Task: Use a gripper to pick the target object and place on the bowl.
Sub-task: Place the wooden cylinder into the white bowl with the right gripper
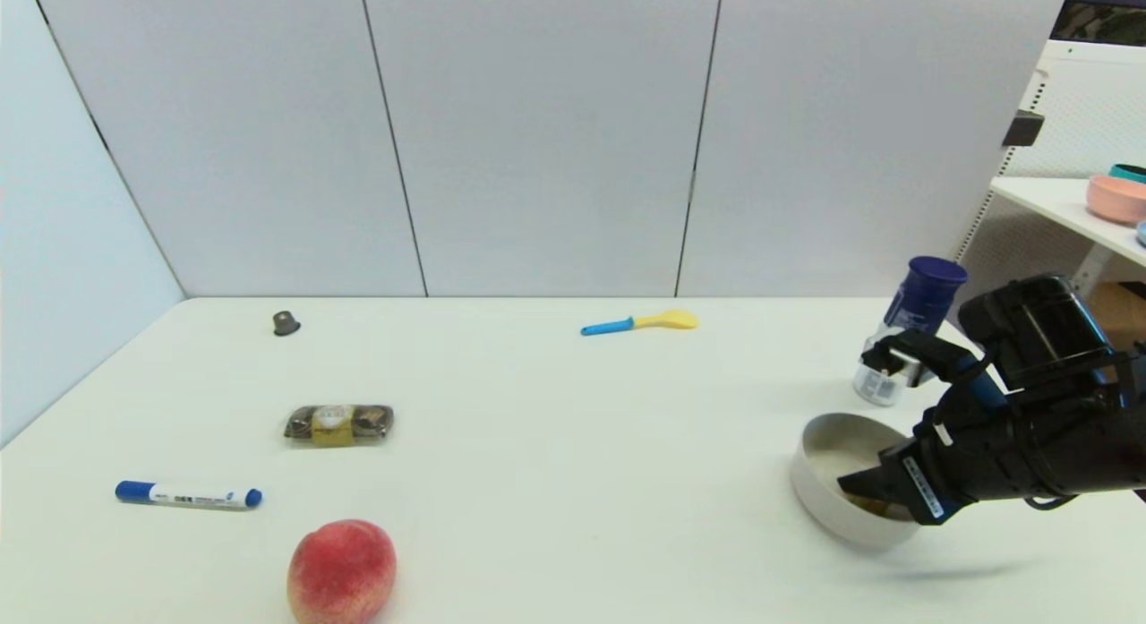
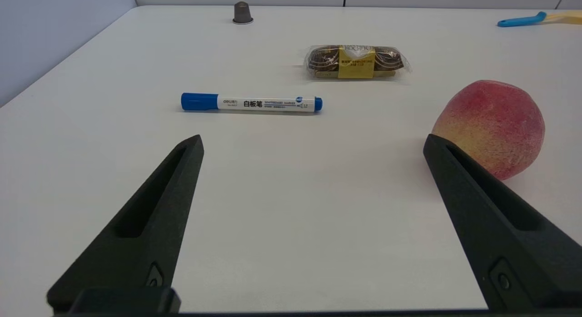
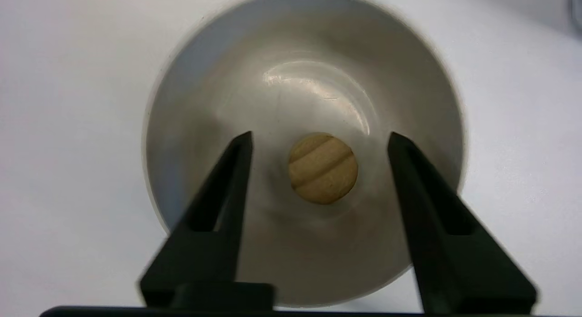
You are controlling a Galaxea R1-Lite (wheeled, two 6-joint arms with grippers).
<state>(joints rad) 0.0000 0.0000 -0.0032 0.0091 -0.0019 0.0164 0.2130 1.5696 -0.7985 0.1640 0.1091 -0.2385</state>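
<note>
**One wooden cylinder in one bowl, jaws wide**

White table (image 1: pixel 573 445) under grey wall panels: on it we count one peach (image 1: pixel 341 571), one marker (image 1: pixel 188 495), one chocolate pack (image 1: pixel 338 423), one capsule (image 1: pixel 286 322), one spoon (image 1: pixel 638 322), one blue-capped jar (image 1: pixel 909 342) and one bowl (image 1: pixel 828 490). Our right gripper (image 3: pixel 318 139) hangs over the bowl, fingers spread wide and holding nothing. The single target object (image 3: pixel 323 168) lies on the bowl's floor, between the fingertips and touching neither. Our left gripper (image 2: pixel 313 142) sits low near the peach, wide open and empty.
</note>
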